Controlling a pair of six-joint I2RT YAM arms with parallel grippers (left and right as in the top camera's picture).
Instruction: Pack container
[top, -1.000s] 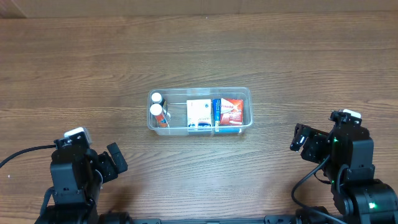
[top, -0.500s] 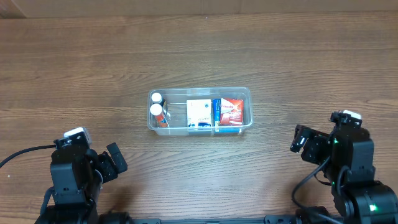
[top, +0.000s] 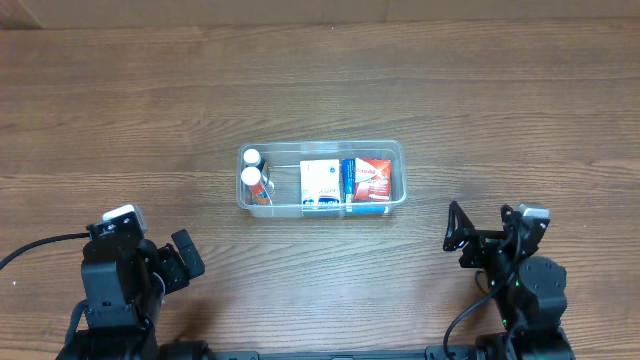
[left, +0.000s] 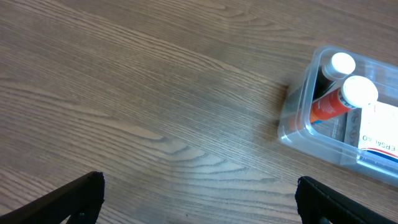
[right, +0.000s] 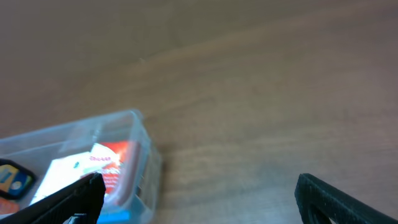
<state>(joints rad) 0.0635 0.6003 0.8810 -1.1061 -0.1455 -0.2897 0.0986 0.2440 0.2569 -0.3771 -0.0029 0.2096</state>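
The clear container (top: 285, 165) sits at the middle of the table. It holds two white-capped bottles (top: 255, 178) at its left end, then a white box (top: 320, 182), a blue box (top: 349, 180) and a red box (top: 373, 178). My left gripper (top: 188, 252) is open and empty, near the front left, well apart from the container. My right gripper (top: 458, 228) is open and empty, front right of it. The left wrist view shows open fingers (left: 199, 202) and the container's bottle end (left: 298, 118). The right wrist view shows open fingers (right: 199, 199) and the container's red-box end (right: 143, 155).
The wooden table (top: 320, 80) carries nothing else in view. A black cable (top: 30, 250) runs from the left arm's wrist toward the left edge.
My right arm has swung left and come down, its gripper now closer to the container's right end. The left arm and the container have not moved.
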